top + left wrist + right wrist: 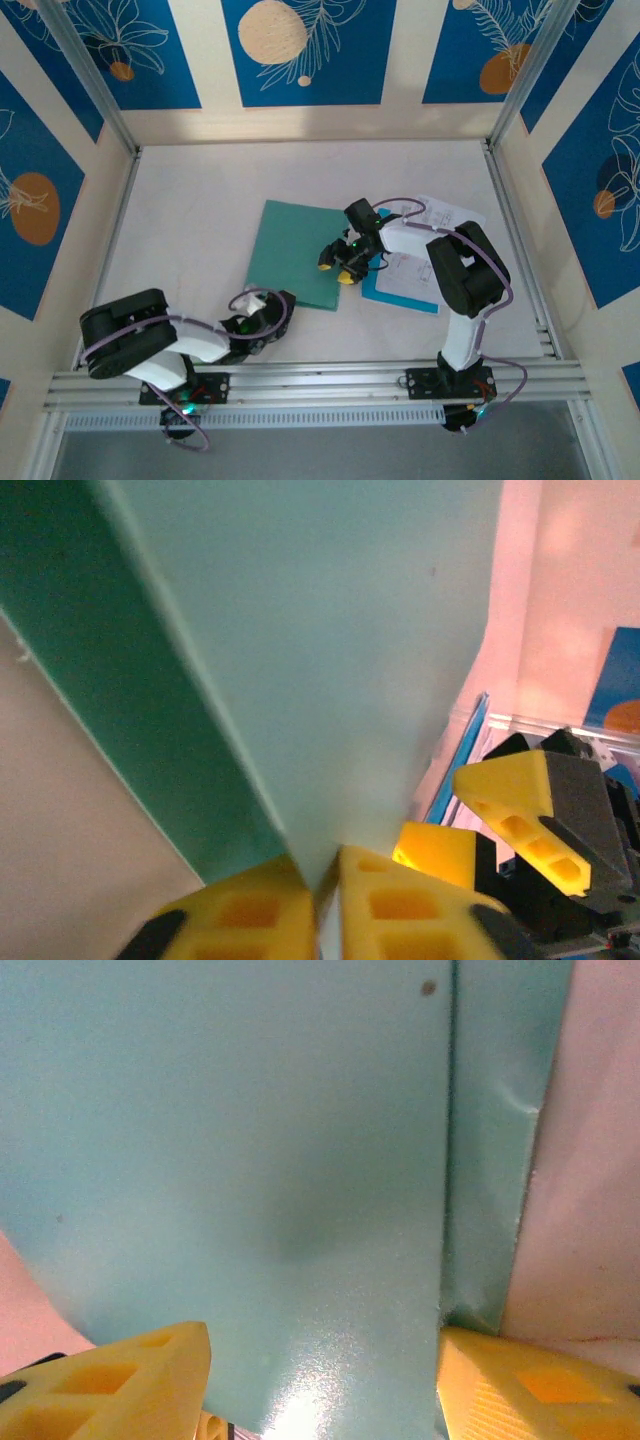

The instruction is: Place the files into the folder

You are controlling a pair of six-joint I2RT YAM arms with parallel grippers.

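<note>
On the table [190, 220], just left of centre, the teal folder [295, 252] lies a little skewed, its long sides running away from the arms. The left pincer [320, 885] has it at the near edge: yellow fingers [250, 915] clamped tight on the pale top leaf, with no gap between them. A darker, shaded band of teal shows just left of that leaf in the left wrist view.

Over at the folder's right edge sits the right pincer [325, 1360], jaws spread wide. One finger stands at each side of its own wrist view, with plain teal card spanning the space between. Whether the tips touch the card, I can't tell. The left wrist view catches those same yellow fingers standing apart, just past the leaf's far side.

Right of the folder come the files [443, 213], white printed sheets outside the folder, fanned out under and beyond the right arm. Some of them rest on a light-blue sheet [400, 298] that lies just beside the folder's right edge.
</note>
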